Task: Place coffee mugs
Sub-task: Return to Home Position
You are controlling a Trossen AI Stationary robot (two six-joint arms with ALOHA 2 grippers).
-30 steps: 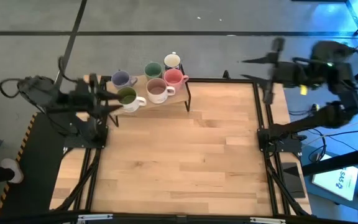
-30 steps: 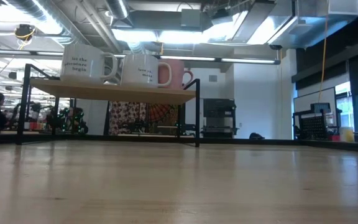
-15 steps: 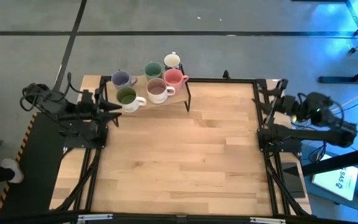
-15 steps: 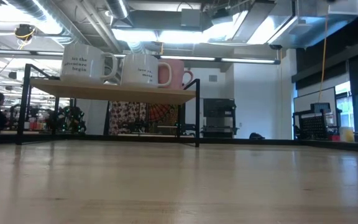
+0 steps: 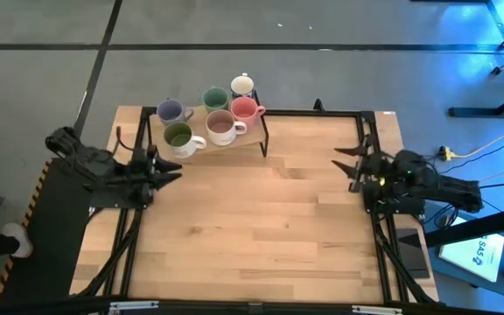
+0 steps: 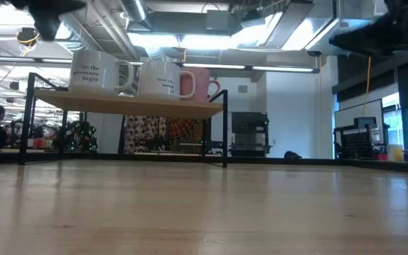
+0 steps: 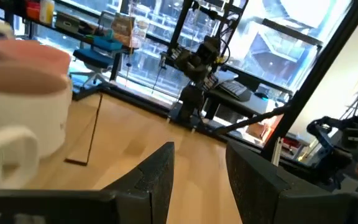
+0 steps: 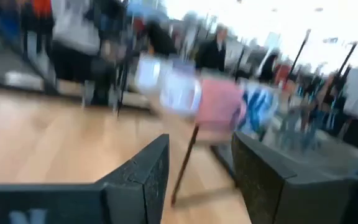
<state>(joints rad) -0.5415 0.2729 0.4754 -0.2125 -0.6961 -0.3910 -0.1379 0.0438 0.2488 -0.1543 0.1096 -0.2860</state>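
- Jaws on both arms stand apart with nothing between them. The left gripper [image 5: 164, 166] hangs at the left edge of the table [image 5: 261, 227], mid-height in the high view. The right gripper [image 5: 345, 168] mirrors it at the right edge. Only the right one is well apart from the mugs.
- Nearest the bottom of the high view, the wooden table top shows no mug on it.
- Further up, at the table's upper left, a low shelf [image 6: 129, 108] on dark legs bears all six coffee mugs in a tight cluster.
- Lowest in that cluster are the green mug with white handle [image 5: 178, 136] and the pale mug with brown inside [image 5: 221, 128].
- Above them are the lavender-blue mug [image 5: 171, 111], the teal-green mug [image 5: 215, 98] and the pink mug [image 5: 246, 108]. Farthest up is the white mug [image 5: 242, 86].
- Each mug looks like stiff glazed ceramic, so it is probably fairly weighty, slick, and liable to chip if knocked against a neighbour.
- A grip across the rim wall, or on the handle, seems soundest. The close packing leaves little room for fingers.
- With every mug on the shelf, the placing looks finished, and the arms need only park.
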